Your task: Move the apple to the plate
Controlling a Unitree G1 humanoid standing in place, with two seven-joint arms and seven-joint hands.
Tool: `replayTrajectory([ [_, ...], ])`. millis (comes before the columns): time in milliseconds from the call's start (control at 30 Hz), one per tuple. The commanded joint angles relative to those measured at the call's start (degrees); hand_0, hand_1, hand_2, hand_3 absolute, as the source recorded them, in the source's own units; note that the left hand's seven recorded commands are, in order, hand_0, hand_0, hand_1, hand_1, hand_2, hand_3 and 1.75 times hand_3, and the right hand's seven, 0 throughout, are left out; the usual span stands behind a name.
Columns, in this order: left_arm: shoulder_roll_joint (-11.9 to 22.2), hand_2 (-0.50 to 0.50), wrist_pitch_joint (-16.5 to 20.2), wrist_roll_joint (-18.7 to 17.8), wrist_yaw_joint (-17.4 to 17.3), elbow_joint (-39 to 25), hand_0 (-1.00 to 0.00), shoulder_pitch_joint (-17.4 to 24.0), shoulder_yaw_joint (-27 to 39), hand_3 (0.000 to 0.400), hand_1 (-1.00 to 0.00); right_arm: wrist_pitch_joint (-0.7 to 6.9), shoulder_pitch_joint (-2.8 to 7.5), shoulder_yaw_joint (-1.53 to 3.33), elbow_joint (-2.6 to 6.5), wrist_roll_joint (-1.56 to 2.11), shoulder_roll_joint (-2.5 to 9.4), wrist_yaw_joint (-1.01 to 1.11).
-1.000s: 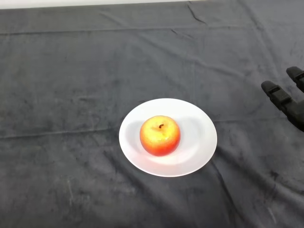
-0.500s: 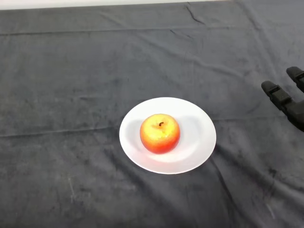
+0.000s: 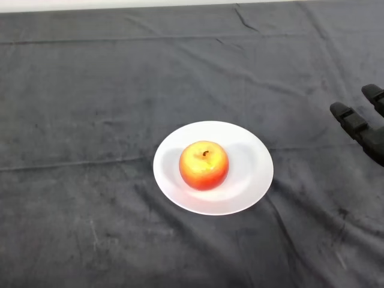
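A red and yellow apple [image 3: 204, 165] sits upright, stem up, in the middle of a round white plate [image 3: 252, 171] on the dark cloth. A black hand [image 3: 360, 127] shows at the view's right edge, well to the right of the plate and apart from it. Its fingers are straight and hold nothing. The rest of the hand and its arm are cut off by the edge.
The dark cloth [image 3: 90, 120] covers the whole table, with creases running across it. A pale strip of the table's far edge [image 3: 120, 5] shows along the top.
The plate with the apple sits slightly higher in the view than a second ago. The hand at the right edge has not moved.
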Motion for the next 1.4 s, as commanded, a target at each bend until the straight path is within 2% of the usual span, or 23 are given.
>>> replayTrajectory([
  [33, 4.34, 0.00, -1.40, -0.42, -0.40, 2.92, 0.00, -2.72, 1.09, 0.000, 0.00, 0.03, -1.86, -1.24, -0.75, 0.03, -1.73, 0.43],
  [1400, 4.15, 0.00, -1.45, -0.10, -1.81, 4.09, 0.00, -3.56, 0.58, 0.000, 0.00, -0.04, -1.94, -1.32, -0.55, -0.12, -1.78, 0.56],
])
